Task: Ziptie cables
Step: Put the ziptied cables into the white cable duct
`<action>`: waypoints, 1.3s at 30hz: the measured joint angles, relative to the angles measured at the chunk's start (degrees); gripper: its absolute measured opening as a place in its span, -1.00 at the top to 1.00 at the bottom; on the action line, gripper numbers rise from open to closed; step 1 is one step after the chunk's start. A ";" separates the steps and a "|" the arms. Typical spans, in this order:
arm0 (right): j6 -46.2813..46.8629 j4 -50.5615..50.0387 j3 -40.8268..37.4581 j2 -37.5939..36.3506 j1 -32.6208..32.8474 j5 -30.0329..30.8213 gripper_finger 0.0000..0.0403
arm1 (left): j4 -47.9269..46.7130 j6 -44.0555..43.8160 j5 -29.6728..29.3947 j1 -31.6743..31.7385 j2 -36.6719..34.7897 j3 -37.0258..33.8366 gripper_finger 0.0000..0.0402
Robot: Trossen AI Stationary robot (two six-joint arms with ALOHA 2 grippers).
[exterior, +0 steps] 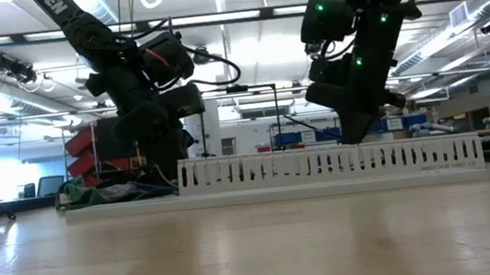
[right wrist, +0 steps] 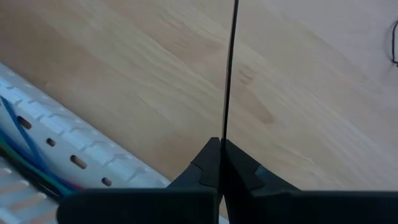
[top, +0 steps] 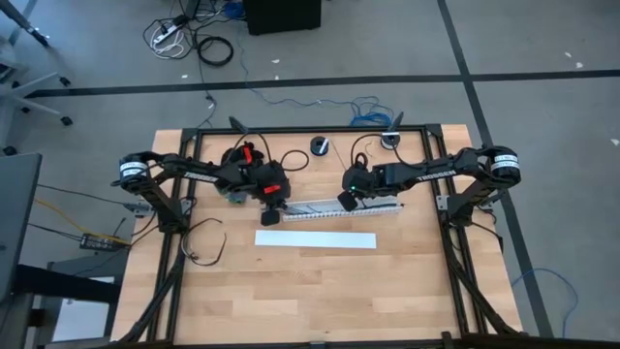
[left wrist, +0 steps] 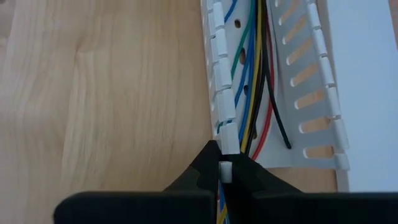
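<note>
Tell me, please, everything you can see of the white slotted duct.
The duct is a long white plastic-looking channel with slotted, finger-like side walls and holes in its floor, lying flat and open-topped on the wooden table. Coloured wires in blue, green, yellow, black and red run along inside. The left gripper is shut on one wall finger at its end.

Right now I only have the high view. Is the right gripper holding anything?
Observer: Yes. The right gripper is shut on a thin black strand running straight out from its tips.
Operator: And the left?
Observer: The left gripper is shut, apparently on a white tab at the end of the slotted duct.
Operator: What's inside the duct?
Observer: Blue, green, yellow, black and red wires lie along it.
</note>
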 joint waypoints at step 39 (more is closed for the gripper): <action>2.99 -3.87 0.02 0.04 0.56 3.37 1.00 | -3.86 -0.29 -0.78 -1.62 -1.18 5.31 1.00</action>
